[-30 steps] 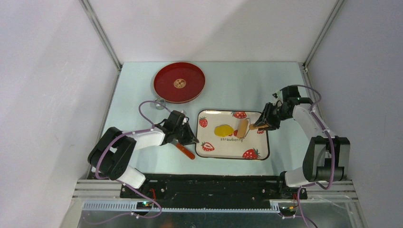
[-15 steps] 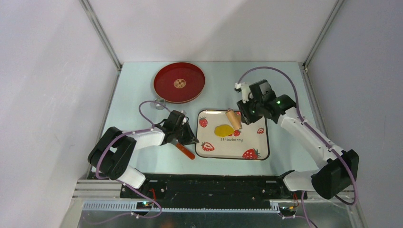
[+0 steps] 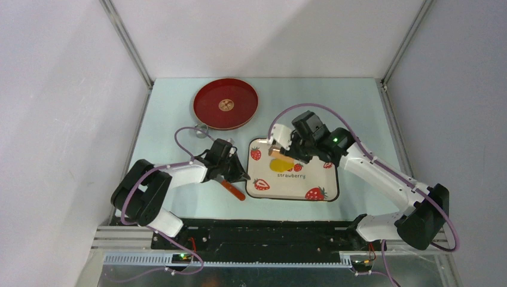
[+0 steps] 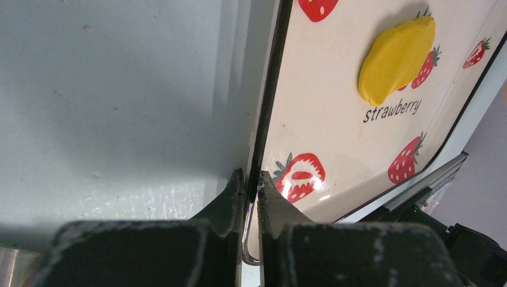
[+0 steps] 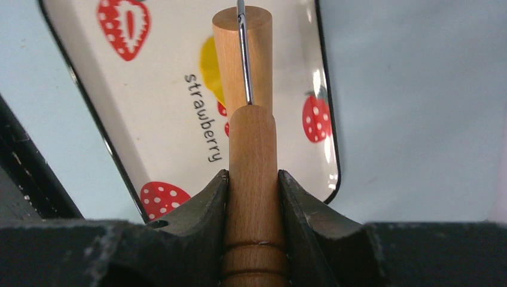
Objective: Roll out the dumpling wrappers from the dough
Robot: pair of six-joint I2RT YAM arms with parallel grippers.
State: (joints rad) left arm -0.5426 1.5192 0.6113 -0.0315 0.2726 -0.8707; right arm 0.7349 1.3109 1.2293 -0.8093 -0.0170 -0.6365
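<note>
The right arm has swung across in the last second. It was out at the tray's right edge, then passed over the back rim, and now reaches in over the middle of the tray (image 3: 299, 185). The right gripper (image 5: 253, 179) keeps its jaws partly closed around the handle of the wooden roller (image 5: 227, 54), and the drum points out ahead of the fingers toward the dough (image 4: 394, 60).

The dough is a thick yellow oval on the tray, just above the printed word and half over a printed strawberry. In the left wrist view its top is bare, so the roller is probably hanging close by, not pressing yet.

The left gripper (image 4: 251, 185) has not moved — its jaws are nearly shut, pinching the tray's left rim to hold it steady.

The swing looks like a reset for another pass from a new side. The dough is still too thick to cut, there are no wrappers in view, and the rolling seems far from finished.
</note>
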